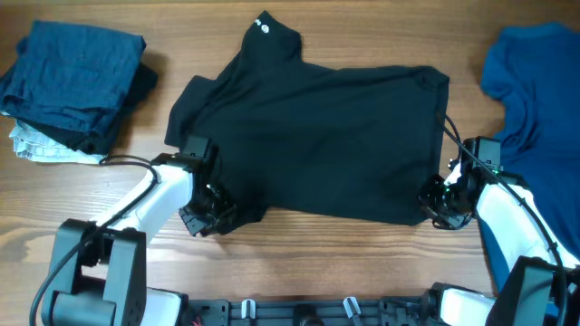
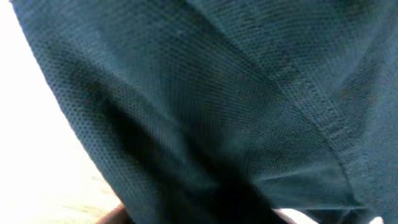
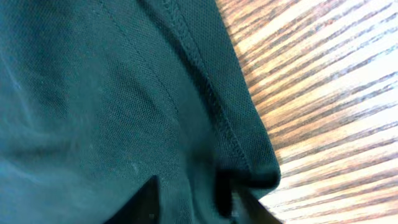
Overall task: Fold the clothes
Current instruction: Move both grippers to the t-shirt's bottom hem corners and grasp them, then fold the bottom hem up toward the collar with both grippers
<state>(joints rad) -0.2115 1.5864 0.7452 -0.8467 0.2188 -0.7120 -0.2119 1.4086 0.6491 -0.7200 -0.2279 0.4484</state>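
Observation:
A large black shirt (image 1: pixel 317 136) lies spread flat on the wooden table (image 1: pixel 344 263), one sleeve at the far side with a small white logo (image 1: pixel 265 26). My left gripper (image 1: pixel 210 213) is at its near-left sleeve, and dark fabric (image 2: pixel 217 93) fills the left wrist view, hiding most of the fingers. My right gripper (image 1: pixel 433 201) is at the near-right hem corner. In the right wrist view the stitched hem (image 3: pixel 112 93) runs between the fingers (image 3: pixel 193 193). Both are closing on the shirt.
A stack of folded navy pieces (image 1: pixel 77 81) sits at the far left on a light cloth (image 1: pixel 36 145). A royal-blue shirt (image 1: pixel 535 109) lies crumpled at the right edge, beside my right arm. Bare wood (image 3: pixel 323 124) shows to the right of the hem.

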